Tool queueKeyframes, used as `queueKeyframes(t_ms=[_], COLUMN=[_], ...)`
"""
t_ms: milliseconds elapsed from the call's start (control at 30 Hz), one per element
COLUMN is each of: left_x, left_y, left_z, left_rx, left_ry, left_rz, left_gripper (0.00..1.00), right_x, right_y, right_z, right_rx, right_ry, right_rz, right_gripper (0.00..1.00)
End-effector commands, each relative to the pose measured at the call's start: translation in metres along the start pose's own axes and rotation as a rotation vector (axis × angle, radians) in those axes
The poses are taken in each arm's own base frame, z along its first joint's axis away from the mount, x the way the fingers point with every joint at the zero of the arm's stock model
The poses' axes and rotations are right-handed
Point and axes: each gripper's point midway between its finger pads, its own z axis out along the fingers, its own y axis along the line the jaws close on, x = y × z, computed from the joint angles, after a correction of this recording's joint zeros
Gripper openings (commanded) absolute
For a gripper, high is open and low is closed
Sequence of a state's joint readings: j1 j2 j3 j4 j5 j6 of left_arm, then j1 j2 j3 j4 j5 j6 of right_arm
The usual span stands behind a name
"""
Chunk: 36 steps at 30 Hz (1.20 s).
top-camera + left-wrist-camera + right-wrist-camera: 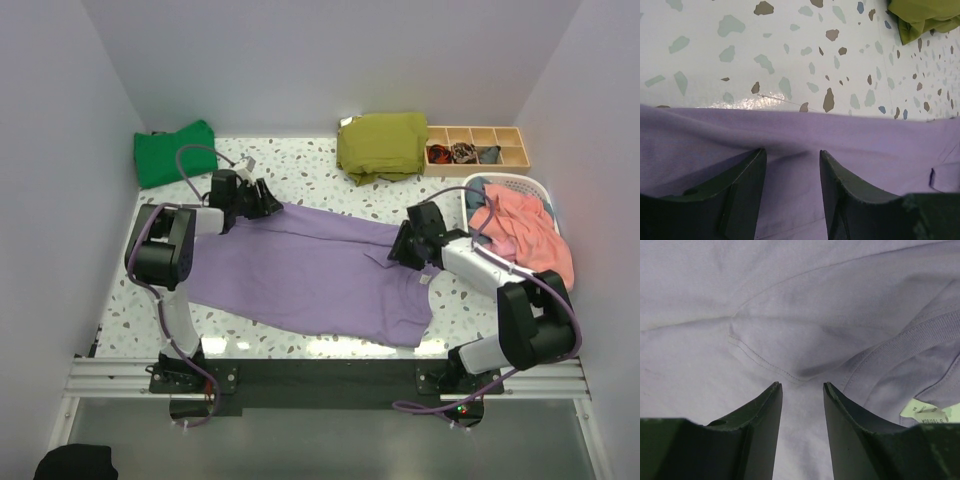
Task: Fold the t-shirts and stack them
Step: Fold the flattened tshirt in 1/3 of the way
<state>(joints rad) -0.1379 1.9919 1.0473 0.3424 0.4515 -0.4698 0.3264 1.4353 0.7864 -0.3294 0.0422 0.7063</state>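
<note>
The speckled table (300, 165) carries the lavender t-shirt (320, 275), spread flat across its middle between the arms, with a folded bright green t-shirt (175, 152) in the far left corner. The left gripper (792, 155) sits over the lavender shirt's far edge and the right gripper (802, 387) beside its ribbed collar (920, 340), both with jaws part-spread and nothing pinched. This thin, limp cotton will probably sag, so the edge and the collar by the neck label (930, 412) look the firmest holds.
</note>
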Motion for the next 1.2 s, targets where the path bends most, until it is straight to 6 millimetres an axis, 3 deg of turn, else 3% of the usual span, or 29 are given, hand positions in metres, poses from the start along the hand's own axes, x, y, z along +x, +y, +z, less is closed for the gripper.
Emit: queueKeyframes(t_ms=[0,200,500,633,667,800,900,1000,1167], left_x=[-0.014,-0.013,-0.014,-0.013,-0.013,-0.011,-0.011,-0.010,-0.005], left_y=[0.002,0.004,0.005,0.008,0.008,0.008,0.009,0.011,0.010], left_z=[0.002,0.002,0.002,0.002,0.002,0.003,0.003,0.004,0.007], left_rx=[-0.008,-0.014,-0.025,-0.038,-0.038,-0.039,-0.040,-0.042,-0.032], left_ry=[-0.045,-0.043,-0.048,-0.046,-0.046,-0.041,-0.041,-0.036,-0.017], left_rz=[0.037,0.035,0.033,0.033,0.033,0.033,0.032,0.029,0.023], left_gripper=[0.52,0.56,0.66,0.74,0.75,0.76,0.77,0.77,0.78], right_x=[-0.001,0.001,-0.015,-0.021,-0.022,-0.029,-0.036,-0.047,-0.043], right_y=[-0.007,-0.007,-0.001,-0.001,-0.001,0.002,0.005,0.018,0.019], right_z=[0.000,0.010,0.023,0.024,0.023,0.015,0.003,-0.021,-0.051], right_rx=[0.035,0.028,-0.001,0.005,0.004,-0.007,-0.021,-0.064,-0.044], right_ry=[-0.023,-0.032,-0.113,-0.139,-0.144,-0.170,-0.191,-0.207,-0.137], right_rz=[0.054,0.084,0.075,0.061,0.053,0.038,0.008,-0.027,-0.056], right_gripper=[0.45,0.48,0.44,0.33,0.23,0.01,0.00,0.00,0.00])
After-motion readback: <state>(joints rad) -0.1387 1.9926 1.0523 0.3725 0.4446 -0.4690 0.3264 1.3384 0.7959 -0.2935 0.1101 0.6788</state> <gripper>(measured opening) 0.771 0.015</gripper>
